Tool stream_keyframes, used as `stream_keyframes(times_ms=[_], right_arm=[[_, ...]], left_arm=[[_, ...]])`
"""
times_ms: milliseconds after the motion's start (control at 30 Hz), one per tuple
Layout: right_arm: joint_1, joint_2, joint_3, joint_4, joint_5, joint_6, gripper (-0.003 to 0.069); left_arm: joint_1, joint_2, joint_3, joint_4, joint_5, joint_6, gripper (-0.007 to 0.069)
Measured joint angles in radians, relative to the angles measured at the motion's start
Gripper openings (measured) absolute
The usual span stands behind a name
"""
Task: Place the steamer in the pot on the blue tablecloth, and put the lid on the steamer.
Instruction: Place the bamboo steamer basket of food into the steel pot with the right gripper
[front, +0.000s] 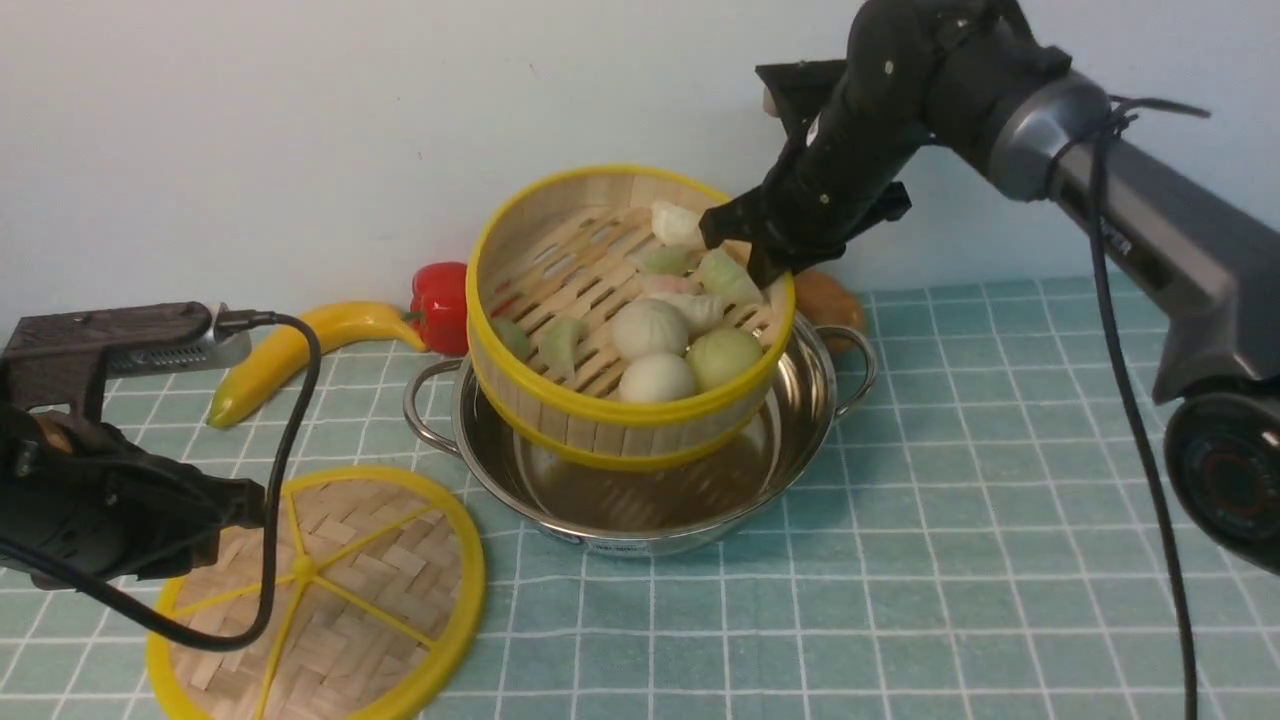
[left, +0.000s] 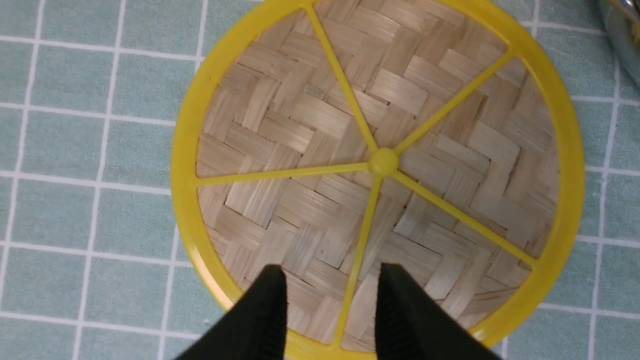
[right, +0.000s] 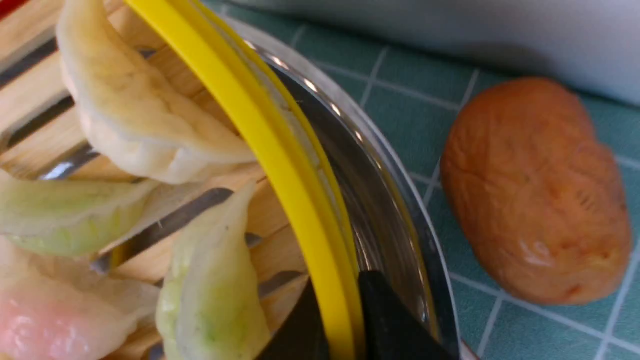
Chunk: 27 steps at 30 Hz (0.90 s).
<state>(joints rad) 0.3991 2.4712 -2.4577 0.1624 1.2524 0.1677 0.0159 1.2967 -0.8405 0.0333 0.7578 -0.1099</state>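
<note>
The right gripper (front: 762, 258) is putting the steamer (front: 620, 425) into the pot (front: 650, 525). Its jaws are pinched tight on the steamer's yellow rim, at the far side of the pot. The steamer hangs tipped over the pot, and its low side looks just inside. I think it must come down flat next. The lid (front: 330, 590) lies on the blue tablecloth (front: 900, 550), just beside the pot. The left gripper (left: 332, 280) hovers over the lid's edge, jaws partly open, holding nothing.
</note>
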Motion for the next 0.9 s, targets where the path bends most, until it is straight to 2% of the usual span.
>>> stream_keyframes(times_ms=[900], right_arm=[[0.019,0.084,0.0,-0.07,0.006,0.036,0.0058]], left_arm=[[0.0,0.0,0.0,0.0,-0.026,0.0,0.0243]])
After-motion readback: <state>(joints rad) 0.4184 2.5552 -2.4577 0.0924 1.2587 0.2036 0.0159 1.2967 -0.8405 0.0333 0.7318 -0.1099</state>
